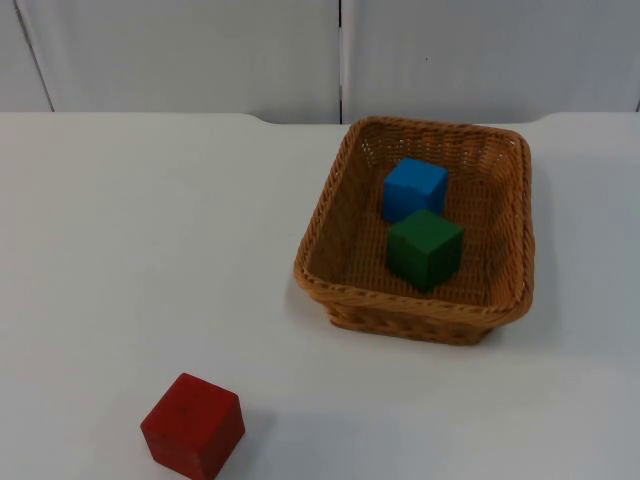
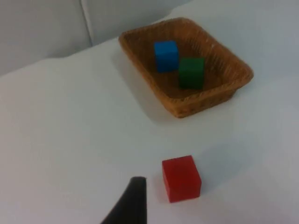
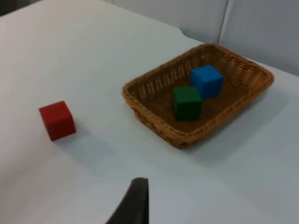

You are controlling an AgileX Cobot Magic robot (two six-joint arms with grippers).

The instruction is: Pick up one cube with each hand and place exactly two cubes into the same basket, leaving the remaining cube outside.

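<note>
A woven wicker basket stands on the white table right of centre. Inside it a blue cube lies toward the back and a green cube sits just in front of it, the two touching. A red cube rests alone on the table near the front left edge, well apart from the basket. My left gripper hangs high above the table, drawn back from the red cube. My right gripper also waits high, looking onto the basket and the red cube.
The grey partition wall closes off the table at the back. Bare white table top stretches between the red cube and the basket and around both.
</note>
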